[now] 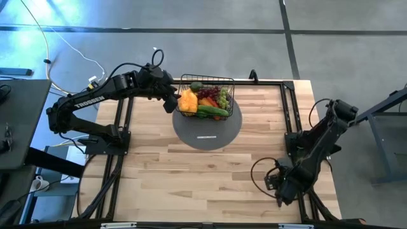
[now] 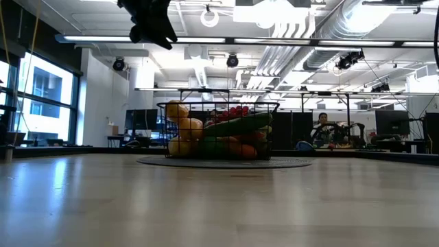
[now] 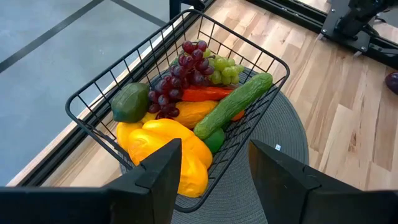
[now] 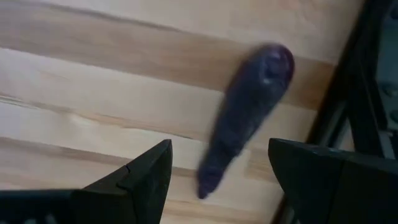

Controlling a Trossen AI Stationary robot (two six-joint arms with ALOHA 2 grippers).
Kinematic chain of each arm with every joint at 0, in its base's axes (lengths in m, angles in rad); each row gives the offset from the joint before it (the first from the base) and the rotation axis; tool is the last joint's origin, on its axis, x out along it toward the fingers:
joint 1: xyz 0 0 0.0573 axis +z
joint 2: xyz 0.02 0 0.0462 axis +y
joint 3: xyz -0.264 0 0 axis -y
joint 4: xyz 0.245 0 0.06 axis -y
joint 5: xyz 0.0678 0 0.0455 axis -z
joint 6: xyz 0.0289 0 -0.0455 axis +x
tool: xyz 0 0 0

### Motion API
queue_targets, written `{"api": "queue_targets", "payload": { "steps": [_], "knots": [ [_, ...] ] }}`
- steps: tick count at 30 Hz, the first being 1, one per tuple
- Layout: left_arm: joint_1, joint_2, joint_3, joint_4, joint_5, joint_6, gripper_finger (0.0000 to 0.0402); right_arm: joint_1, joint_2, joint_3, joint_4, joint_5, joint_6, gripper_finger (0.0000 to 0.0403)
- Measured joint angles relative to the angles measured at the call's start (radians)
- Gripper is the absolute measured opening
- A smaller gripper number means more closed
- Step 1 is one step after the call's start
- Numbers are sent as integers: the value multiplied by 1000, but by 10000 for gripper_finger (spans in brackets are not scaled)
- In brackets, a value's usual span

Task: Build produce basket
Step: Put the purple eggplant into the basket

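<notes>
The black wire basket (image 1: 206, 95) stands on the grey round mat (image 1: 206, 130) at the table's far middle. It holds produce: a yellow bell pepper, a green fruit (image 3: 129, 102), red and green grapes (image 3: 189, 65), a cucumber (image 3: 233, 102) and orange pieces. My left gripper (image 3: 214, 180) is open and empty, well above the basket's left side (image 2: 154, 24). My right gripper (image 4: 217, 180) is open near the table's near right corner (image 1: 280, 184), low over a purple eggplant (image 4: 249, 112) that lies flat on the wood. The eggplant's thin end lies below the fingers without touching them.
The dark frame rails (image 1: 289, 114) run along the table's left and right sides, and one (image 4: 367, 93) lies close beside the eggplant. Bare wood (image 1: 203, 178) lies between the mat and the near edge. A person (image 2: 321, 127) sits far behind the table.
</notes>
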State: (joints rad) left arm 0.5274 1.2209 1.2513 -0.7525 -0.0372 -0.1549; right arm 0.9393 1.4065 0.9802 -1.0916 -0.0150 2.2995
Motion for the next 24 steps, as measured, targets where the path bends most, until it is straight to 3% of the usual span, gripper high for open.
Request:
{"api": "queue_targets", "payload": {
  "steps": [24],
  "knots": [
    [0,0,0,0,0,-1,174,31,265,0,77,-111,26,248]
  ]
}}
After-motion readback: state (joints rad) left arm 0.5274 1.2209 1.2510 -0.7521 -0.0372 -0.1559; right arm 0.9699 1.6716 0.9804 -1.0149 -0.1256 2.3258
